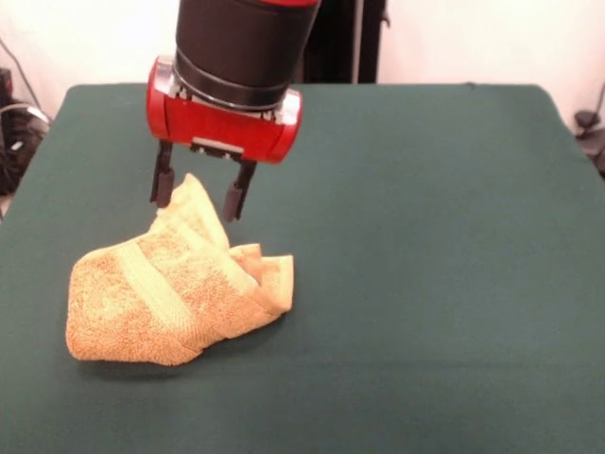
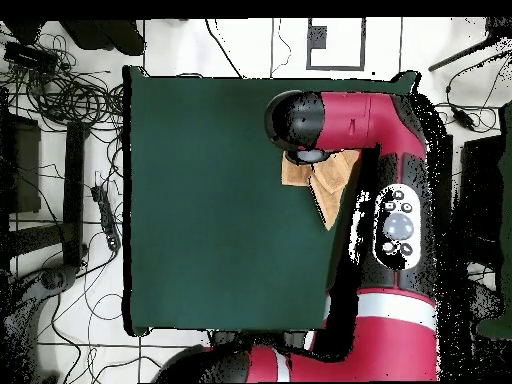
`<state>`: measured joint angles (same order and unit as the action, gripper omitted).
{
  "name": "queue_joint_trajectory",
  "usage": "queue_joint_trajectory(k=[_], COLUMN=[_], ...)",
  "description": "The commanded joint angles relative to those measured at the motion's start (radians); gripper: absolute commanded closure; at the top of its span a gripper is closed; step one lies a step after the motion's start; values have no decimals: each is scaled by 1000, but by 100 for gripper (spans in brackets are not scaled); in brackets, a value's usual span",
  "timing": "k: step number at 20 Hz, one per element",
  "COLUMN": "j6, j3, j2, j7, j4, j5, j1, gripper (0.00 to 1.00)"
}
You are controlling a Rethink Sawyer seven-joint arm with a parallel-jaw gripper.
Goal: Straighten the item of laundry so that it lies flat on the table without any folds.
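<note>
The gripper (image 1: pixel 200 196) stood open, its two dark fingers (image 1: pixel 162 183) well above the towel (image 1: pixel 170 288) without yet pinching it. The cloth lay below them; neither finger touched it. Below, the one towel lay bunched and folded over itself on the table (image 1: pixel 425 236), its paler band (image 1: pixel 156 284) running diagonally across the heap, a corner doubled under at the side. From overhead, the arm (image 2: pixel 345 115) hid most of the cloth, which sat near one table edge. By this showing, the straightening had barely begun: no part lay flat, and every fold remained to be drawn out.
</note>
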<state>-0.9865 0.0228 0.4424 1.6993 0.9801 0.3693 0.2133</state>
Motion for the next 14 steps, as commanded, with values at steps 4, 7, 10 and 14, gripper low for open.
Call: queue_joint_trajectory(k=[4,7,10,14], j6=[-93,-89,-54,-31], j3=[112,109,107,100], j2=[-149,-162,-160,-161], j7=[4,19,40,48], j4=[-59,-65,-34,-17], j5=[-38,-49,-62,-71], j1=[-62,-63,-59,-57], gripper=[0,0,0,0])
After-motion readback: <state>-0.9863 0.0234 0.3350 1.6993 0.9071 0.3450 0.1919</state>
